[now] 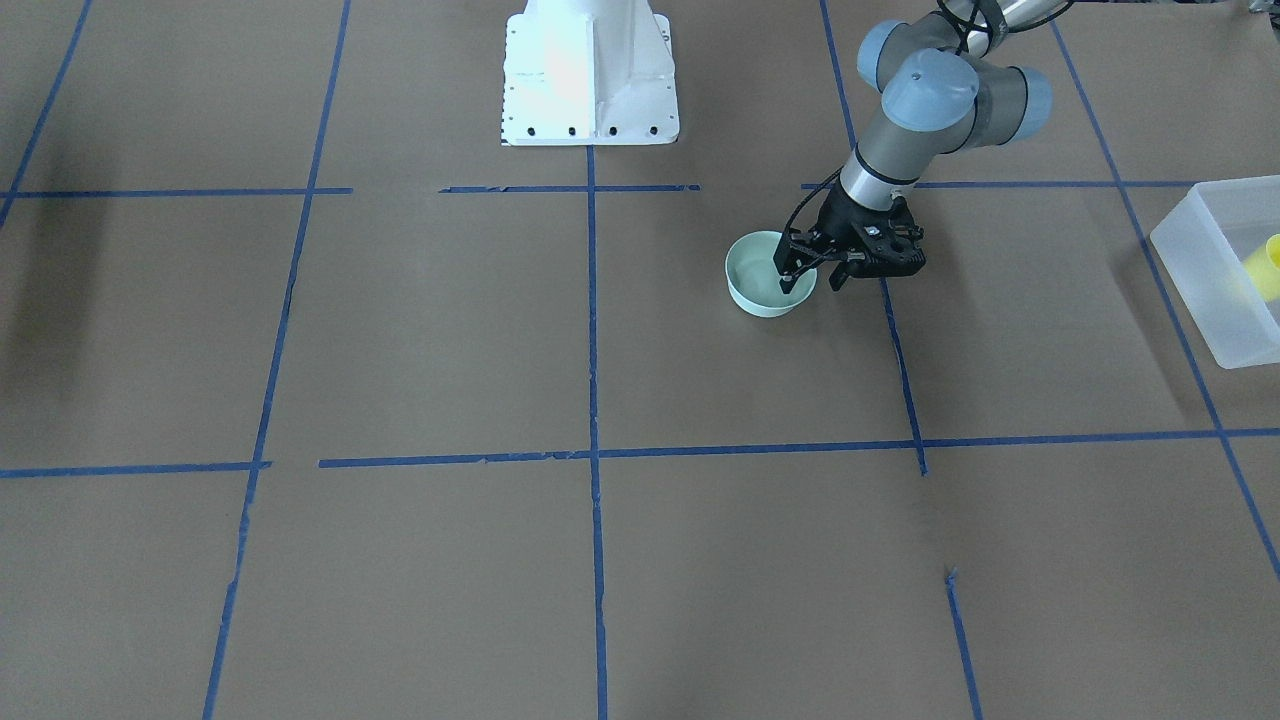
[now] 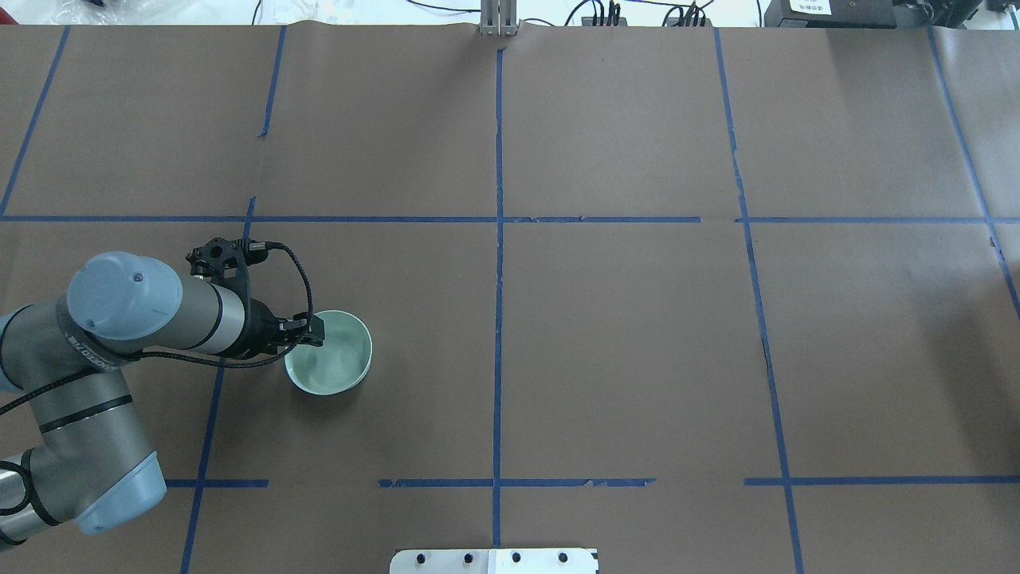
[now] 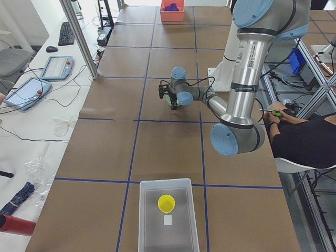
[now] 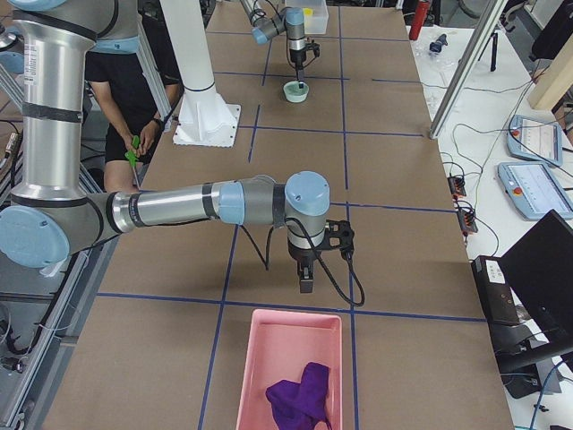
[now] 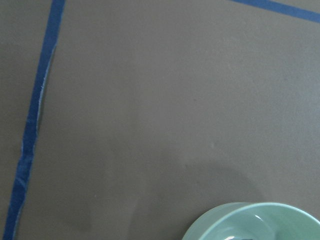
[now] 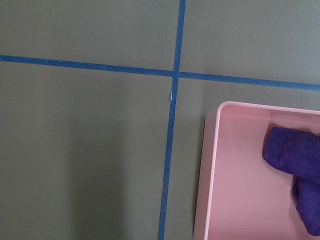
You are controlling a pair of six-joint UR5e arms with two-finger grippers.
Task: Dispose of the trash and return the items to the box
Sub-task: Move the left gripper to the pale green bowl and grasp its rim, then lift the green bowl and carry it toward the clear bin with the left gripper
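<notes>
The yellow cup point(image 1: 1268, 265) lies inside the frosted white box point(image 1: 1195, 235) at the table's end on my left; both also show in the exterior left view, the cup point(image 3: 166, 202) in the box point(image 3: 149, 210). My left gripper point(image 1: 812, 276) is open and straddles the rim of a mint-green bowl point(image 1: 760, 290), one finger inside and one outside. In the overhead view it point(image 2: 312, 332) sits at the bowl's point(image 2: 339, 363) left rim. My right gripper point(image 4: 306, 285) hangs just above the table by a pink bin; I cannot tell whether it is open or shut.
A pink bin point(image 4: 269, 358) holding a purple cloth point(image 4: 300, 399) stands at the table's end on my right, also in the right wrist view point(image 6: 235, 175). The white robot base point(image 1: 590, 90) is at the table's back edge. A seated person point(image 3: 304, 142) is beside the table.
</notes>
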